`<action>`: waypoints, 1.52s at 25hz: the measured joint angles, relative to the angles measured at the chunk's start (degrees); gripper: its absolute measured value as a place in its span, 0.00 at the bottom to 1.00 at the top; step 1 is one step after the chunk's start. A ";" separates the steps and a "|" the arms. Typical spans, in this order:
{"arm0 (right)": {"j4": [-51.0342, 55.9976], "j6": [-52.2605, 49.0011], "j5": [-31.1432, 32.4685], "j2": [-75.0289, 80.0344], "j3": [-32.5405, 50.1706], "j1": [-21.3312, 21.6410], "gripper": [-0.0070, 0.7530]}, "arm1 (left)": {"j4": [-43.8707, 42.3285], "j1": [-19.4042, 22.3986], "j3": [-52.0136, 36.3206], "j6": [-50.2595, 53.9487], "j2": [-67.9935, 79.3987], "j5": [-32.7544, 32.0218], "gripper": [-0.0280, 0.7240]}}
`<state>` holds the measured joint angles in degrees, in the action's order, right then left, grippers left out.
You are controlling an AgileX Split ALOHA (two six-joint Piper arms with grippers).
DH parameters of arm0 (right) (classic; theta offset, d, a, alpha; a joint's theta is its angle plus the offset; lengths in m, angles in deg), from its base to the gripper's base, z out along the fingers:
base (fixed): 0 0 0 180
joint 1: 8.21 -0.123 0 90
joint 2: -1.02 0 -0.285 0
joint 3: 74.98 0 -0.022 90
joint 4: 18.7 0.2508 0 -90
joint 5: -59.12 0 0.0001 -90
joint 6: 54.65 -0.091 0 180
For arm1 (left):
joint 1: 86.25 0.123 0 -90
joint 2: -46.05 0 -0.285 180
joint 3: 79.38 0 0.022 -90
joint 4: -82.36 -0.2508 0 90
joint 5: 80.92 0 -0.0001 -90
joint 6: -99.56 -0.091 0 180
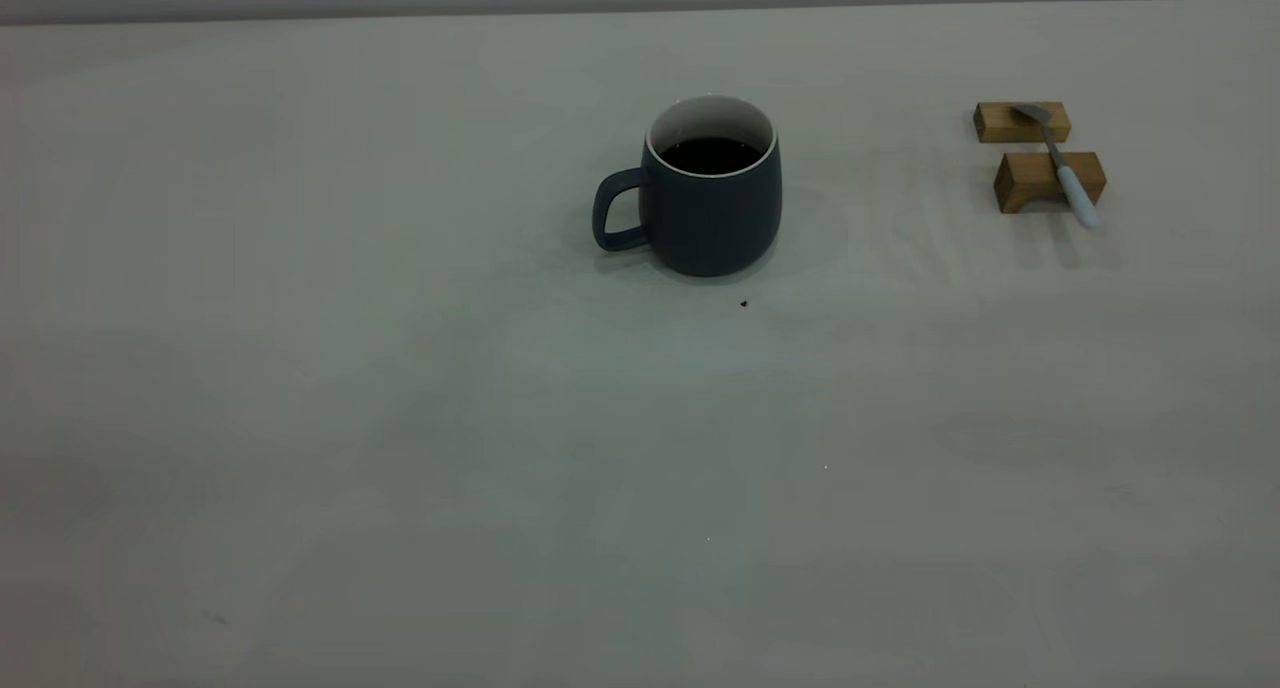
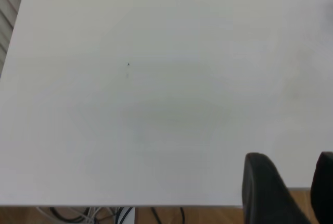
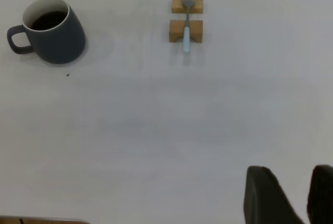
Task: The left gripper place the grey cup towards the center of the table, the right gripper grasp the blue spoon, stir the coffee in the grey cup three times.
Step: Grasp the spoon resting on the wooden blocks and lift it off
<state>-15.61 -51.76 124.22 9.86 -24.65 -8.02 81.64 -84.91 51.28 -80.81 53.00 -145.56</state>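
Off-white table (image 1: 400, 468), grey cup (image 1: 710, 218), 2 wooden blocks (image 1: 1048, 180)

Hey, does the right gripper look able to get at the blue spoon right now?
Probably yes. The blue spoon lies across two wooden blocks, raised off the table, with nothing between it and the open right gripper.

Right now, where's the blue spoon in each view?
Exterior: blue spoon far right, lying across two wooden blocks.
Left wrist: not in it; only bare table.
Right wrist: blue spoon across the same blocks.
Shared landmark: grey cup, in the exterior and right wrist views.
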 joint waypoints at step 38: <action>-0.50 -2.89 -1.40 3.00 -1.96 0.00 0.45 | 0.00 -0.86 0.00 0.37 -0.22 -0.08 0.43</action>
<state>-16.10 -54.65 122.82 12.86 -26.61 -8.02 81.64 -85.77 51.28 -80.44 52.78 -145.64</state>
